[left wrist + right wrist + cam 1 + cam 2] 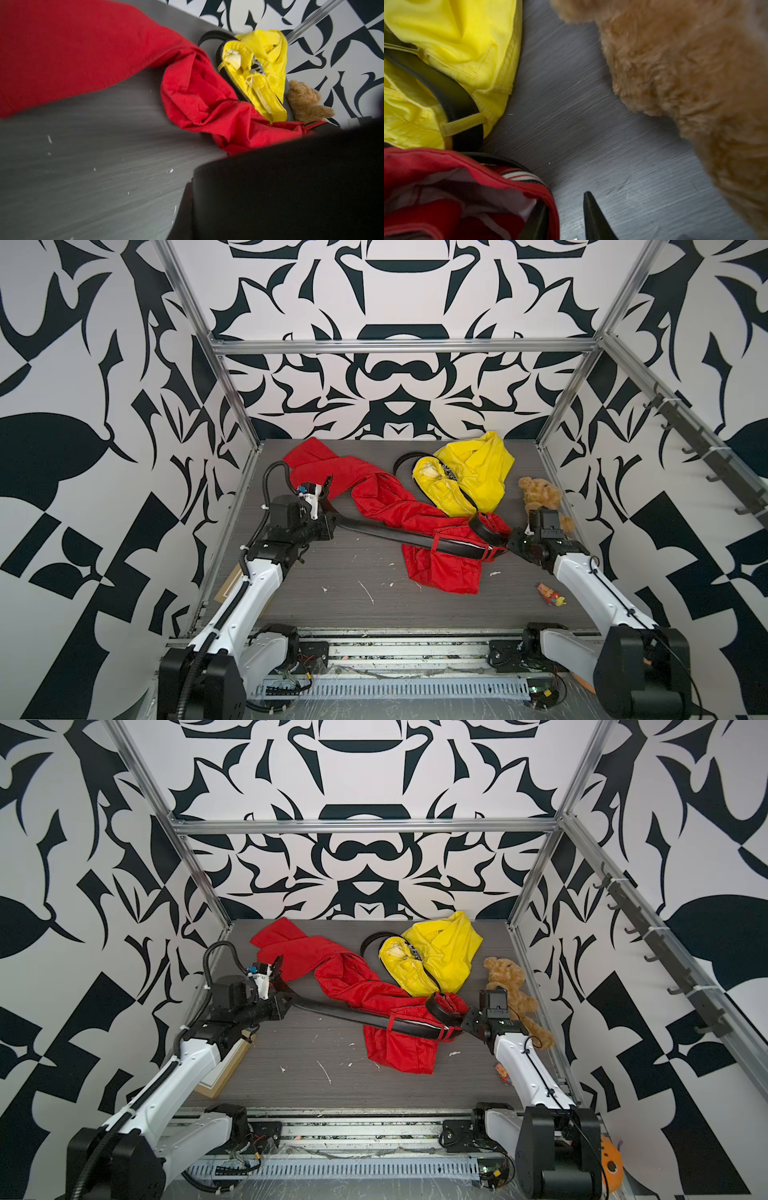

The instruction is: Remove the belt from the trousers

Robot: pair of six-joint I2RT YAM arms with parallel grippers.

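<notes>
Belt (382, 533) stretches taut from nine o'clock, clamped in the closed left gripper (326, 493) for pulling, to the trousers (386, 497) at three, where the half-open right gripper (511, 545) straddles the waistband (446, 160), likely to anchor it.

Two robot arms, each of white moulded shells joined by black motor joints; the left arm (259, 585) carries a thick black ribbed hose (268, 477), fastened with white ties (245, 548), and near its tip a white part with a blue plug (304, 489); the right arm (590, 585) has a thin black cable (595, 563) along its shell, and a black, pointed finger (593, 220); both end in bulky black shoulder blocks (640, 664).
</notes>
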